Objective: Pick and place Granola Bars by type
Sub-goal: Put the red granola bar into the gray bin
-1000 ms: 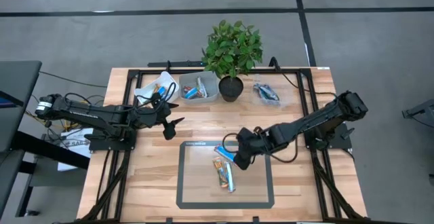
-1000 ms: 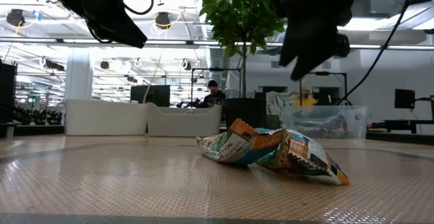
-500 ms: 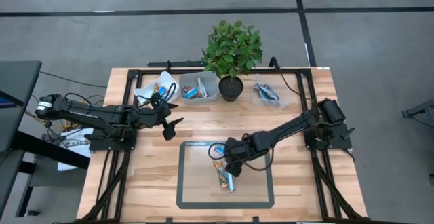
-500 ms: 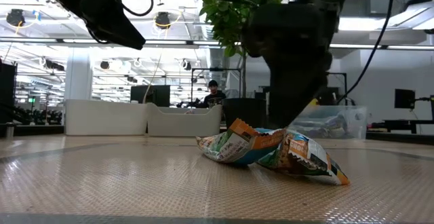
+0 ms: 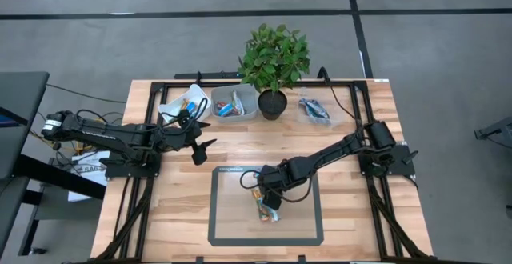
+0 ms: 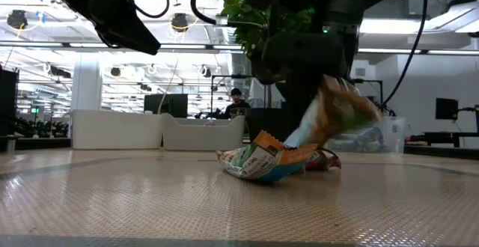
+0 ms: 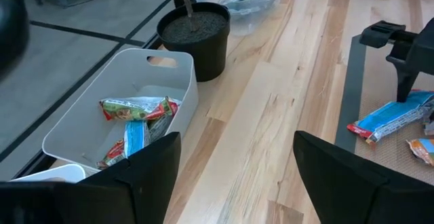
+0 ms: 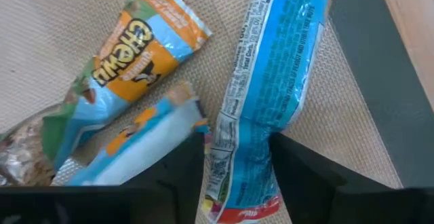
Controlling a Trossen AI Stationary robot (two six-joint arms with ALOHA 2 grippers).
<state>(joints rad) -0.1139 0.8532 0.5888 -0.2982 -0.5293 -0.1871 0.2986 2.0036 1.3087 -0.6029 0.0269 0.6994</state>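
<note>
right arm reaches from tabletop's right edge diagonally inward, stretched low, wrist bent down. right gripper (image 5: 267, 199) down at tabletop surface near its middle front; jaws part open, straddling end of blue granola bar (image 8: 271, 81), fingers (image 8: 178, 173) dark on both sides of wrapper. left arm lies along tabletop's left side, elbow out past left edge, forearm level. left gripper (image 5: 202, 149) hangs above tabletop left of centre, jaws spread wide, nothing between them.
</note>
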